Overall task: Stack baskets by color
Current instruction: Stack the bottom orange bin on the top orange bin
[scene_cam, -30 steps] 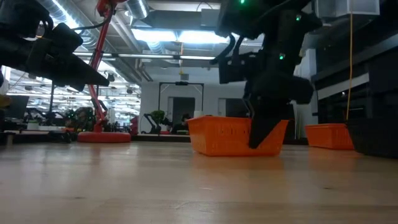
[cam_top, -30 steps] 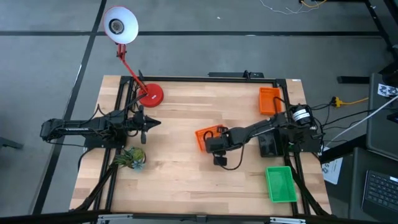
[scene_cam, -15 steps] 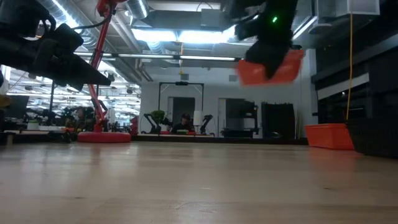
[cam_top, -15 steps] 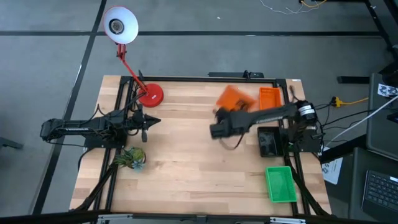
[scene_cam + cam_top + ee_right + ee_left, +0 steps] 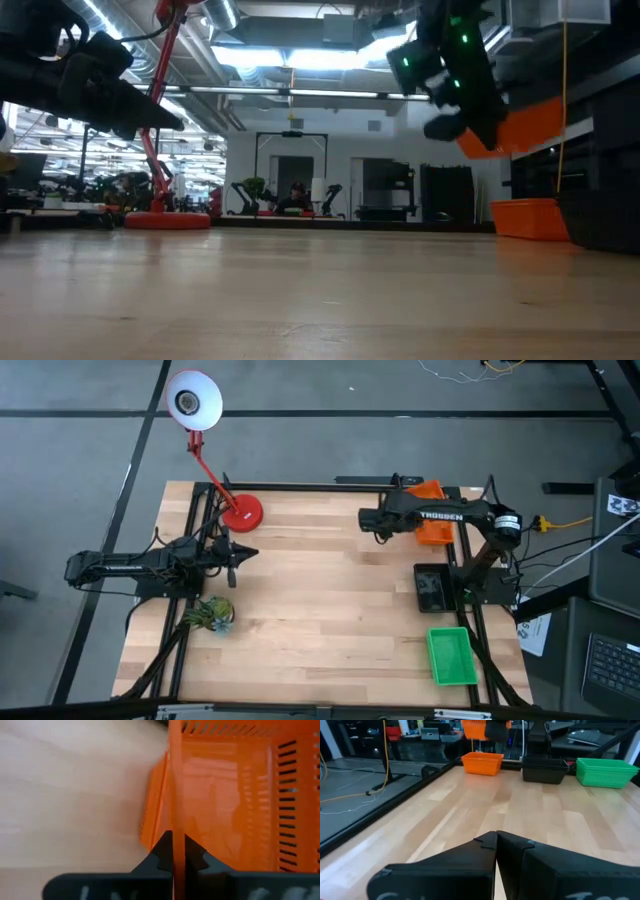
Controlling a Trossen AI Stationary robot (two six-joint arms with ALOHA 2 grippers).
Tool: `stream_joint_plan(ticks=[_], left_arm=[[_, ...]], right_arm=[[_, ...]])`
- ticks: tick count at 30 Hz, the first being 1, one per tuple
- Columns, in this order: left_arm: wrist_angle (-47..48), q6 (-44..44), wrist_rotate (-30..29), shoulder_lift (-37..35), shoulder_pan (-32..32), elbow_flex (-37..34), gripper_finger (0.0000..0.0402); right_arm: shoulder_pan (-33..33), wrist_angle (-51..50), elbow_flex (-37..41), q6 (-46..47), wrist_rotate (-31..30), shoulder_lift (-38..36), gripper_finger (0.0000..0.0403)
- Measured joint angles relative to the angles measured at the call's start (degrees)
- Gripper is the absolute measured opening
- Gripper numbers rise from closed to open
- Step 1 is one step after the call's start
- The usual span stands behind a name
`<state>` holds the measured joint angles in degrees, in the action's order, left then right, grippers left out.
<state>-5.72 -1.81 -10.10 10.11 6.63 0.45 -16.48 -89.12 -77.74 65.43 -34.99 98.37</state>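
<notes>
- Leftmost, the left tool (image 5: 496, 842) hovers over the bench (image 5: 300, 610), fingers pressed together on nothing;
- right tool (image 5: 173, 851) is clamped on the rim of an orange basket (image 5: 520, 125), lifted above a second orange basket (image 5: 527, 218) at the far right corner;
- black basket (image 5: 432, 588) and green basket (image 5: 451, 656) lie along the right edge.

Readable text: one brand mark only.
You can read "TROSSEN" in white on the right arm (image 5: 445, 516), on its forearm link over the table's far right side, in the high view. Nothing else is legible to you in any view.
</notes>
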Motion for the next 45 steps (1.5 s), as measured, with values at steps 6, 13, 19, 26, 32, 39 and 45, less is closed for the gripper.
stream_joint_plan(ticks=[6, 13, 19, 26, 32, 39, 45], left_arm=[[0.1, 0.4, 0.1, 0.0, 0.0, 0.0, 0.0000], [0.1, 0.5, 0.1, 0.0, 0.0, 0.0, 0.0000], [0.1, 0.5, 0.1, 0.0, 0.0, 0.0, 0.0000], [0.1, 0.5, 0.1, 0.0, 0.0, 0.0, 0.0000], [0.8, 0.5, 0.1, 0.0, 0.0, 0.0, 0.0000], [1.2, 0.6, 0.1, 0.0, 0.0, 0.0, 0.0000], [1.2, 0.6, 0.1, 0.0, 0.0, 0.0, 0.0000]], right_arm=[[-5.3, 4.9, 8.4, 2.1, 3.7, -0.3, 0.0000], [-10.4, 13.0, 13.5, 1.2, 4.8, -0.3, 0.0000], [-13.2, 15.6, 14.4, -1.3, 2.0, -0.3, 0.0000], [-14.3, 17.5, 14.4, -6.0, 1.9, -0.3, 0.0020], [-16.0, 17.9, 14.4, -5.0, 1.7, -0.3, 0.0047], [-16.9, 18.2, 14.4, -5.8, 2.1, -0.3, 0.0076], [-16.9, 18.2, 14.4, -6.1, 3.5, -0.3, 0.0105]])
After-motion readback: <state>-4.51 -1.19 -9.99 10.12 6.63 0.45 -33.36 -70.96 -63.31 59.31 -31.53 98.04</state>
